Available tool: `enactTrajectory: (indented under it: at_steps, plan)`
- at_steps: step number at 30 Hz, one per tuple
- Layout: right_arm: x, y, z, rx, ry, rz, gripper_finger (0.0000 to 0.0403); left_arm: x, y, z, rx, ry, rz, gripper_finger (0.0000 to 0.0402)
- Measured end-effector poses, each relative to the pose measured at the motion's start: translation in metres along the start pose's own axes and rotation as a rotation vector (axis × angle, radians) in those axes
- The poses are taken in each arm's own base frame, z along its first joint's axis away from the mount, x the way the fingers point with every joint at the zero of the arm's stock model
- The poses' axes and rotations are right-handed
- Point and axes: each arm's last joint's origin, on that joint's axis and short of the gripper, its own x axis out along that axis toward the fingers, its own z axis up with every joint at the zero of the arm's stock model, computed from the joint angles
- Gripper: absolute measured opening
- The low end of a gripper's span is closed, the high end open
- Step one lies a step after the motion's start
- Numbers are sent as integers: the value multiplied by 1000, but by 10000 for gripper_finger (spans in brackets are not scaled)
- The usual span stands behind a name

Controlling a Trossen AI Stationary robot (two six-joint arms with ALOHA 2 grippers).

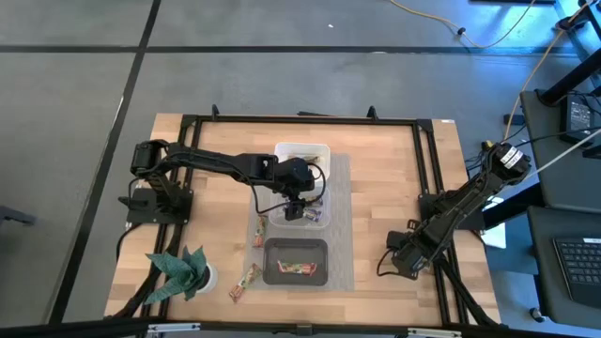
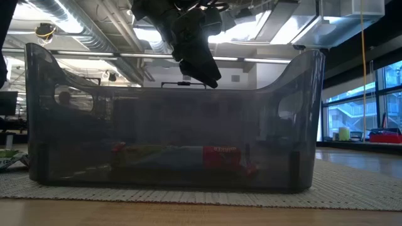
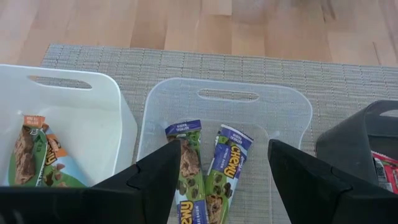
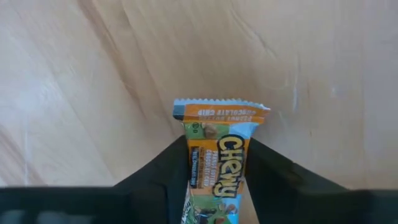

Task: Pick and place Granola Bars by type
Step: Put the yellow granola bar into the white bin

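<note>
Wooden table [image 1: 376, 207], bar [image 4: 219, 162] in right claw [image 4: 217, 180]

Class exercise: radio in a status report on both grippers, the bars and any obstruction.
Left gripper open over clear tub, two bars inside. Right gripper shut on orange bar, above bare table. No obstruction seen.

two bars [image 3: 205, 177] in middle tub [image 3: 283, 124]; white tub [image 3: 93, 115] beside it.

A lab or workshop: exposed ceiling ducts [image 2: 75, 19] (bare concrete floor [image 1: 282, 84]), computer benches [image 1: 568, 188].
</note>
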Motion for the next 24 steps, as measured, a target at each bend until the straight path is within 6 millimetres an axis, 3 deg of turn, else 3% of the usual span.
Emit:
enactTrajectory:
  at_steps: [11, 19, 24]
  plan:
    - [-11, 14, 8, 1, -78, 56, 138, 0, 0, 0, 3, 2, 0, 235]
    - [-37, 29, 29, 47, -368, 31, 138, -6, 1, -2, 25, 21, 2, 235]
    - [-68, 32, 58, 144, -628, -30, 138, -32, -1, 2, 29, -7, 2, 235]
